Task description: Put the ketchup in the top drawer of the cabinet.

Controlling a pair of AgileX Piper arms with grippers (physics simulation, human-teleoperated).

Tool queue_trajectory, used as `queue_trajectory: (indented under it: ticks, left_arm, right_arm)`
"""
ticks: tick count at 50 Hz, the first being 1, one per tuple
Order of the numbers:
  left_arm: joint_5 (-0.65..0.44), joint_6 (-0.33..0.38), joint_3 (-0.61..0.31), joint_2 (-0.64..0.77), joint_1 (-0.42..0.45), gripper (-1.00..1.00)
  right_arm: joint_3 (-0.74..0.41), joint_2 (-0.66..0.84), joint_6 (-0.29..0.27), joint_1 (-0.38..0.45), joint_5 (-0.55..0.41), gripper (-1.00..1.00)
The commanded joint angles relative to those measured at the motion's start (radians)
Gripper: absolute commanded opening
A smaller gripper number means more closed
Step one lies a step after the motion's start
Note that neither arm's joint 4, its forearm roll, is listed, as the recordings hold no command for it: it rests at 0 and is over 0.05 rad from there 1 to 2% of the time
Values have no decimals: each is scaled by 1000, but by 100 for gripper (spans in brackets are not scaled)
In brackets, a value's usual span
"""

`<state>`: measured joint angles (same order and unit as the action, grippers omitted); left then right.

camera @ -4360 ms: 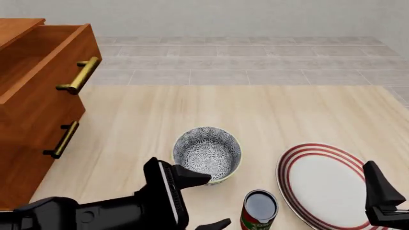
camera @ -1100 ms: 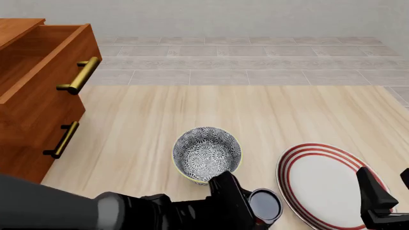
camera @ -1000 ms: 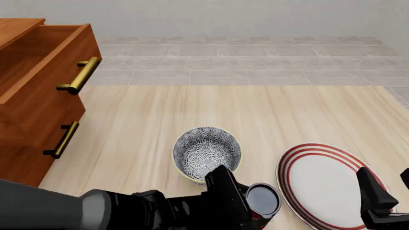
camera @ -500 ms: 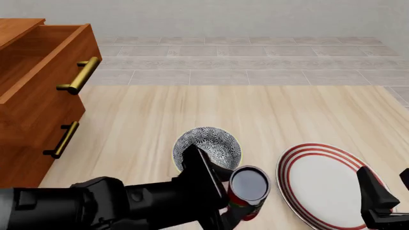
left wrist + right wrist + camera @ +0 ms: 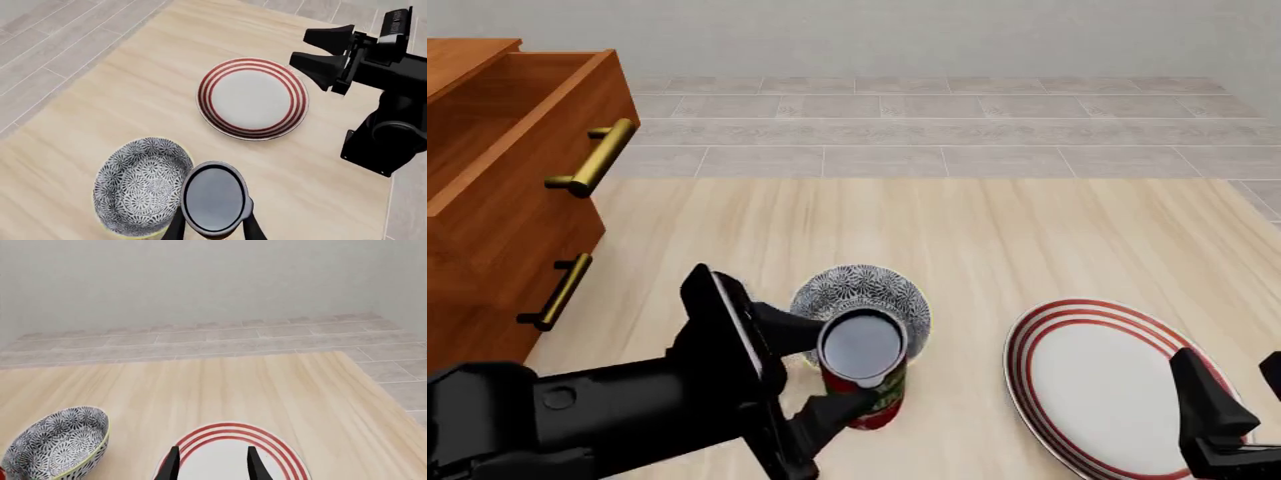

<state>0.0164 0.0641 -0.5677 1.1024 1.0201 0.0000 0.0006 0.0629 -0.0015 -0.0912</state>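
The ketchup [image 5: 872, 404], a red can with a dark grey top, is held off the table at the near rim of the patterned bowl [image 5: 868, 292]. My left gripper [image 5: 847, 362] is shut on it, one finger on each side. In the left wrist view the ketchup [image 5: 213, 196] shows top-on between the left gripper's [image 5: 213, 220] fingers. The cabinet [image 5: 487, 270] stands at the far left, its top drawer [image 5: 527, 125] pulled out and open. My right gripper [image 5: 1241, 400] hangs open at the near right, over the plate's edge, and shows open again as right gripper [image 5: 213, 460].
A grey patterned bowl [image 5: 137, 185] sits mid-table, and a white plate with red rings [image 5: 1094, 385] lies to its right. Brass bar handles mark the open drawer [image 5: 594, 155] and the lower drawer front [image 5: 557, 290]. The right arm [image 5: 383, 125] stands at the plate's near right edge.
The left gripper closed on the ketchup, lifted it and carried it left, from beside the plate to the bowl's near rim. The right arm has stayed put.
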Motion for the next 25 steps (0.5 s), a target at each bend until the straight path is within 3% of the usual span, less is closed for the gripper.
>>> queue_trajectory:
  ticks: [1, 14, 17, 25]
  left_arm:
    - [-87, 39, 28, -147, -50, -100]
    - [-296, 30, -11, -374, -132, -100]
    - [-360, -5, -7, -433, -181, -100]
    - [-491, 14, -27, -557, -236, -100]
  right_arm:
    - [0, 0, -8, 6, -2, 100]
    - [0, 9, -23, 19, 10, 100]
    - [0, 47, -21, 14, 50, 100]
    - [0, 219, -24, 27, 219, 100]
